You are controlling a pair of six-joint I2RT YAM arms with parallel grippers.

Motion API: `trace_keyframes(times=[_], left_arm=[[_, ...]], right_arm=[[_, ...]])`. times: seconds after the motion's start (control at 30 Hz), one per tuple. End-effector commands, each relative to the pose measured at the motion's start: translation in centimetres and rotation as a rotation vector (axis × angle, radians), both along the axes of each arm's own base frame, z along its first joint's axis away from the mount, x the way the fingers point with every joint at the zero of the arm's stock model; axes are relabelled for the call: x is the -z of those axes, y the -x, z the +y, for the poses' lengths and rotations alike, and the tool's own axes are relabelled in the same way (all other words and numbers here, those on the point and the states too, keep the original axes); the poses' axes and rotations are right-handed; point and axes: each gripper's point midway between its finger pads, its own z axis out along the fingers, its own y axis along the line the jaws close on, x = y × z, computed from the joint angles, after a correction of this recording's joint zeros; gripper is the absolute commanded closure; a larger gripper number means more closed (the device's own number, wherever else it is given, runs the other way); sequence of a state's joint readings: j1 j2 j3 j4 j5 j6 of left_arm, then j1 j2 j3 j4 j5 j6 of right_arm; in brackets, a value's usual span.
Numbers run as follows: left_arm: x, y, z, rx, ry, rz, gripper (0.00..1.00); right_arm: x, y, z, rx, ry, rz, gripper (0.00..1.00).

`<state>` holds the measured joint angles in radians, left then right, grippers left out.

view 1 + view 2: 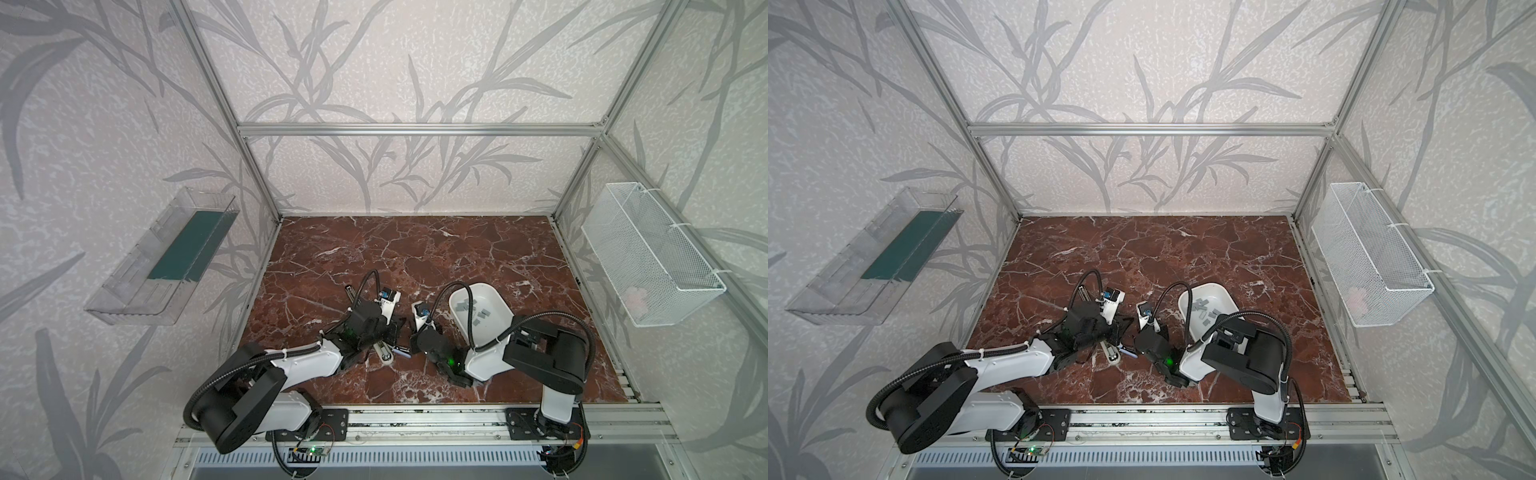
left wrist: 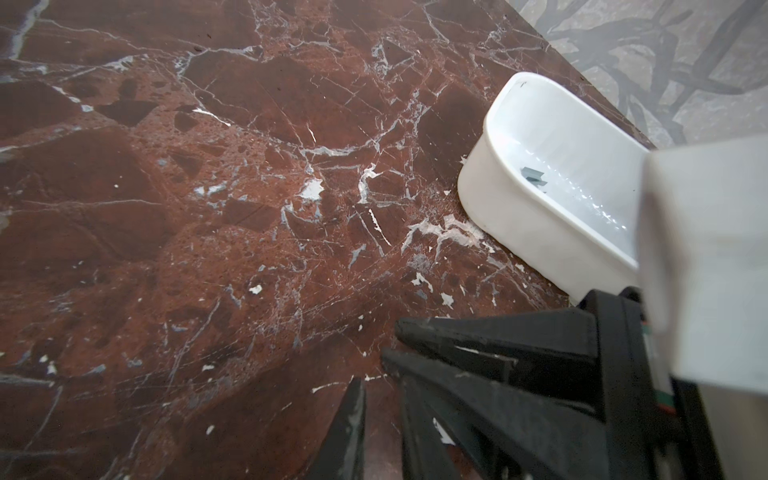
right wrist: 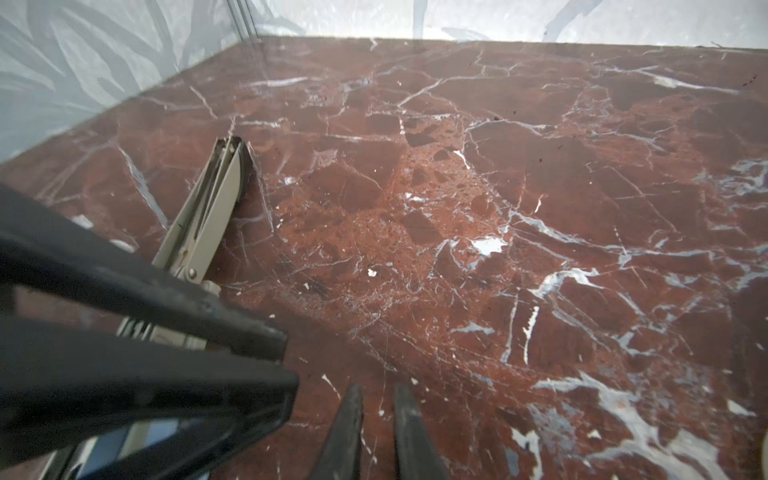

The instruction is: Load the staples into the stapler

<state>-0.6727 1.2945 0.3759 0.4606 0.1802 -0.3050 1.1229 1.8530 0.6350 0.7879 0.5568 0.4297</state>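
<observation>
left gripper (image 3: 291, 365): jaws slightly open, nothing visible between them; its tips end just beside the right gripper's, low over the table.
right gripper (image 3: 376, 399): fingers nearly together with a thin gap, holding nothing, close above the table.
stapler (image 3: 210, 199): lies swung open and flat on the table. In both top views most of it is hidden under the left gripper, with its white end (image 1: 384, 353) showing. Contact with either gripper cannot be told.
staples (image 1: 473, 309): grey strips lying loose in the tray, well apart from the stapler.
tray (image 2: 519, 216): white, resting on the table beside the right gripper, partly under the right arm (image 1: 544, 353).
table (image 1: 1183, 257): red-brown marble with white veins.
</observation>
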Motion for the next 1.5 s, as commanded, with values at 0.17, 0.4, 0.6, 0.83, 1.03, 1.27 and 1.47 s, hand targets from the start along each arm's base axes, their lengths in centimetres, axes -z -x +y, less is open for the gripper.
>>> trace_keyframes(times=[0.17, 0.4, 0.6, 0.83, 1.03, 1.27, 1.47], left_arm=[[-3.4, -0.7, 3.4, -0.154, 0.044, -0.023, 0.72], [-4.6, 0.3, 4.5, -0.170, 0.081, -0.049, 0.68], [-4.6, 0.5, 4.4, -0.161, 0.088, -0.045, 0.67], [-4.6, 0.5, 5.3, -0.214, 0.057, 0.012, 0.61], [-5.2, 0.7, 6.1, -0.262, 0.066, 0.026, 0.56], [-5.2, 1.0, 6.4, -0.272, 0.067, 0.037, 0.53], [-5.5, 1.0, 6.5, -0.272, 0.071, 0.037, 0.53]], right_arm=[[-0.8, 0.5, -2.7, 0.039, 0.258, 0.159, 0.49], [-0.8, 1.8, -4.6, 0.103, 0.262, 0.265, 0.17], [1.4, 2.4, -3.6, 0.099, 0.323, 0.305, 0.10], [2.5, 1.3, -5.5, 0.175, 0.342, 0.310, 0.33], [1.9, 0.9, -6.3, 0.127, 0.361, 0.251, 0.39], [-2.1, 2.0, -5.3, 0.017, 0.299, 0.198, 0.29], [-6.2, 5.9, -2.0, -0.227, 0.092, 0.164, 0.16]])
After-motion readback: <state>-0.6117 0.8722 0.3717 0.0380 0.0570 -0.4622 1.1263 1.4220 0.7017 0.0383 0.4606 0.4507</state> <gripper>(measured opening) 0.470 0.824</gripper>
